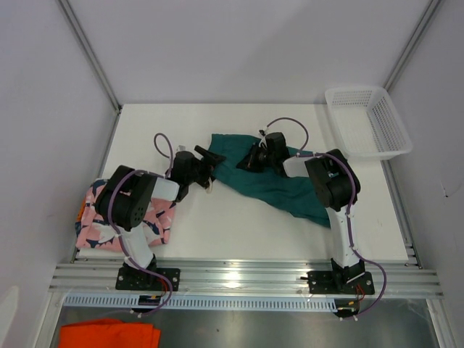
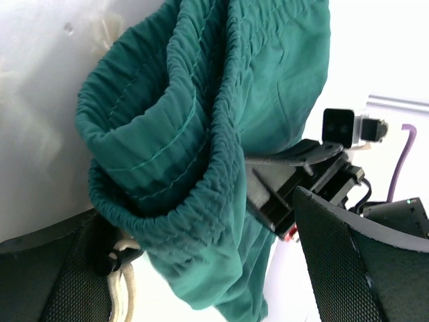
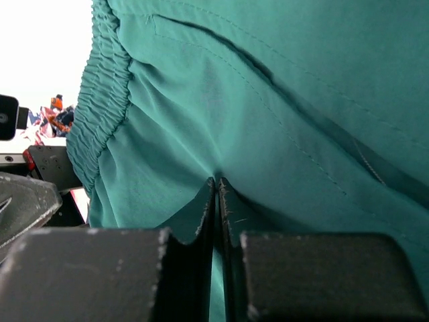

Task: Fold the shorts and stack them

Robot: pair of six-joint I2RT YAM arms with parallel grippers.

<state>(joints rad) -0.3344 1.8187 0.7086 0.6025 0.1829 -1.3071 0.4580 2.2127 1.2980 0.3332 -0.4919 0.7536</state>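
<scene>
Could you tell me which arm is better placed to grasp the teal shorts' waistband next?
Left: the left gripper is open around the waistband, while the right gripper is shut on the teal shorts.

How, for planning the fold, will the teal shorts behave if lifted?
Probably floppy: the teal shorts lie creased and bunched. Likely light, being thin cloth. Lifted where the right gripper pinches, the rest would probably hang.
</scene>
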